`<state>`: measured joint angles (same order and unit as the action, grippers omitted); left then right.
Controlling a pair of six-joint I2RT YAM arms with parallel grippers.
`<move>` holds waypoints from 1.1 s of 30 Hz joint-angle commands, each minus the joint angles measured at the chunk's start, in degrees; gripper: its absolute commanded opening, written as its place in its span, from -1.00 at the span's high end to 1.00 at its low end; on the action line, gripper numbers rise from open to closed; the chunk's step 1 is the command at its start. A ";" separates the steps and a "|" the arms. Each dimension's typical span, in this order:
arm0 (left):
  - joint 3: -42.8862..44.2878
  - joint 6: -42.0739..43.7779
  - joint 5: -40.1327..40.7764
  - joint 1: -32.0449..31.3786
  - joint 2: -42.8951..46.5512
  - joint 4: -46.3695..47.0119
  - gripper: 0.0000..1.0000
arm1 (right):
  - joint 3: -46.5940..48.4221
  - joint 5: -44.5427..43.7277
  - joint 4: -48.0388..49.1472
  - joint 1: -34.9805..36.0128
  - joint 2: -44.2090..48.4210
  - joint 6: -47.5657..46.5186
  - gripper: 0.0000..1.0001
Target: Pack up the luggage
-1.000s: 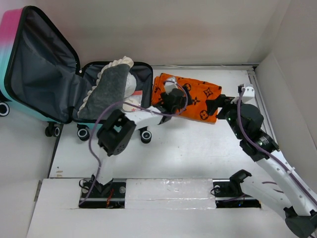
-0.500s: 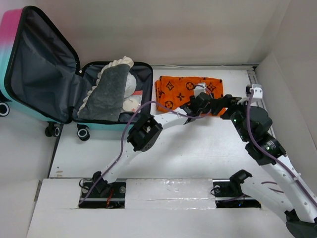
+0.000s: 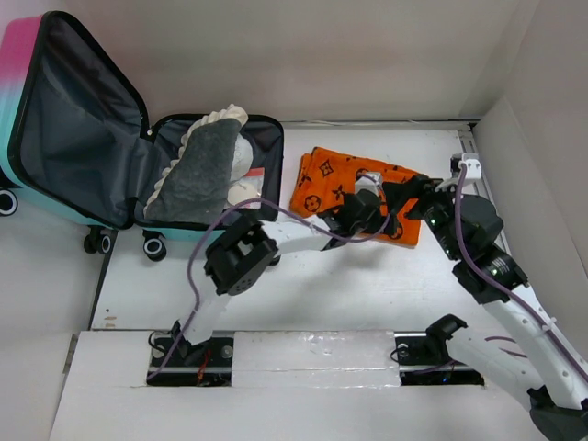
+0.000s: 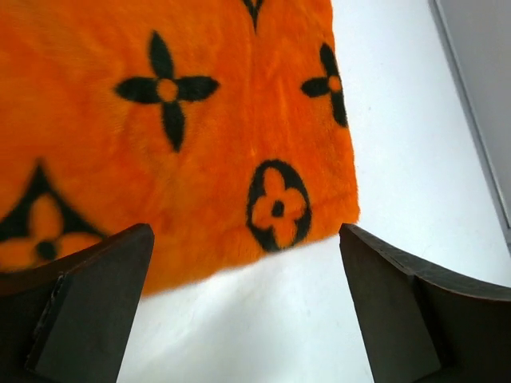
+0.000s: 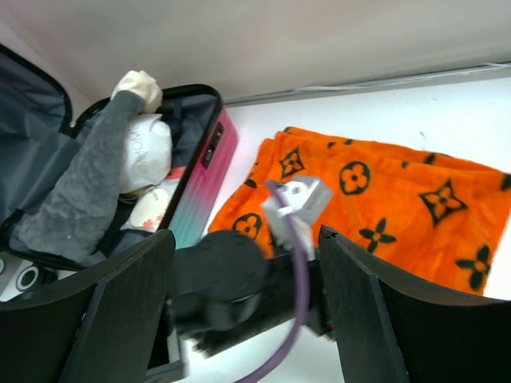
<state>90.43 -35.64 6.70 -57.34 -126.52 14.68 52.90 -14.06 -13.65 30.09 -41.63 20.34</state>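
Table (image 3: 367,294) and walls are seen in plain white. The luggage (image 3: 73,119) is found at the far left, laid open, with its dark-lined lid raised toward the left. The lid's pink-to-teal shell is cut off by the left edge of the top view. Wheels are seen along its near side, one partly masked by the left arm (image 3: 241,257).

That arm is stretched from its base toward the right, and the right arm (image 3: 478,248) is bent in from the near right corner, where its lower end is cut off.

An orange blanket (image 3: 322,179) with black motifs is laid folded on the table just right of the luggage. Its near right part is covered by both claws in the top view. It does not touch the case.

Inside the luggage a grey garment (image 3: 197,170) is draped over white items (image 3: 241,156). These are largely hidden, and the lettering on one is too blurred to read.

The left gripper (image 4: 247,295) is spread wide over the blanket's near edge, with nothing pinched between its jaws. The right gripper (image 5: 247,311) is likewise spread, and the left arm's wrist is seen past its fingers, blurred.
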 commanded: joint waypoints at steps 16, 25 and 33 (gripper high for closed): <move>-34.71 -8.04 6.49 10.42 27.72 14.35 -0.17 | 2.11 5.19 4.06 0.67 -1.79 -2.58 -0.56; -23.83 -26.90 28.89 7.60 21.08 -13.68 -0.21 | 2.11 6.33 4.60 0.68 -2.85 -2.58 -0.56; -13.44 -34.41 23.02 9.96 11.56 -24.28 -0.29 | 1.59 6.86 4.60 0.68 -2.32 -3.11 -0.56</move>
<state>77.38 -65.08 31.18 -48.97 -114.34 -5.56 53.10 -8.29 -12.34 30.11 -44.75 18.13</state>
